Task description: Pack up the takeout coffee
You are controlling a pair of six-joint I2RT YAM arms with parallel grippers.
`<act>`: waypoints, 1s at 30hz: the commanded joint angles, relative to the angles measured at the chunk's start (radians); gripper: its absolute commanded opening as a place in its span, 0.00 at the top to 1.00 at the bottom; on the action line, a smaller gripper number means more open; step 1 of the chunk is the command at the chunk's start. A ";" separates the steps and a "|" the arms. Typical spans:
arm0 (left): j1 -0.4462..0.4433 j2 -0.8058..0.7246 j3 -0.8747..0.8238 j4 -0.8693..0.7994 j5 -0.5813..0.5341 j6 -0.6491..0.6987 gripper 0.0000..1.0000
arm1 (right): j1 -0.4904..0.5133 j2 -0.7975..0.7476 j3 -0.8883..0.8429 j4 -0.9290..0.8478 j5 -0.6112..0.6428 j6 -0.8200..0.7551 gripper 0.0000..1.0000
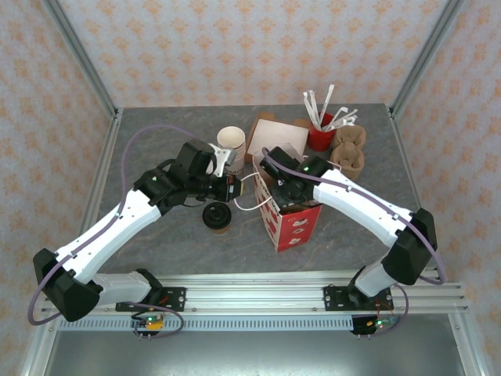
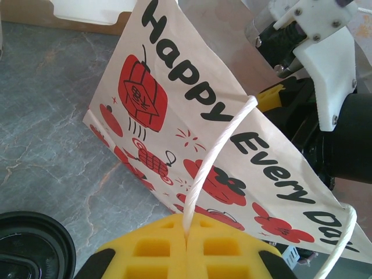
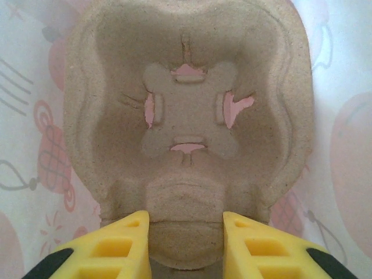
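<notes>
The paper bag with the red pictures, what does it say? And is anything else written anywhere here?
"Happy Every Day": black letters on the gift bag, left wrist view; the last letter is partly covered by the rope handle.
Black sign on the red lantern drawn on it: too blurred to read.
White marks on the bag's red side, top view: too small to read.
Pulp cup carrier: no writing.

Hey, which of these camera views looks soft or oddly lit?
Top view: even light, sharp. Left wrist: gift bag print crisp, yellow fingers slightly softer. Right wrist: cup carrier soft, lit pinkish through the bag's walls.
</notes>
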 commanded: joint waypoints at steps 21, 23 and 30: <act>-0.007 -0.009 0.018 0.043 -0.041 -0.006 1.00 | -0.044 0.084 -0.110 0.105 -0.038 -0.039 0.67; -0.007 -0.011 0.020 0.042 -0.043 -0.006 1.00 | -0.045 0.090 -0.123 0.135 -0.044 -0.046 0.67; -0.007 -0.008 0.026 0.034 -0.055 -0.005 1.00 | -0.049 0.122 -0.178 0.214 -0.050 -0.056 0.65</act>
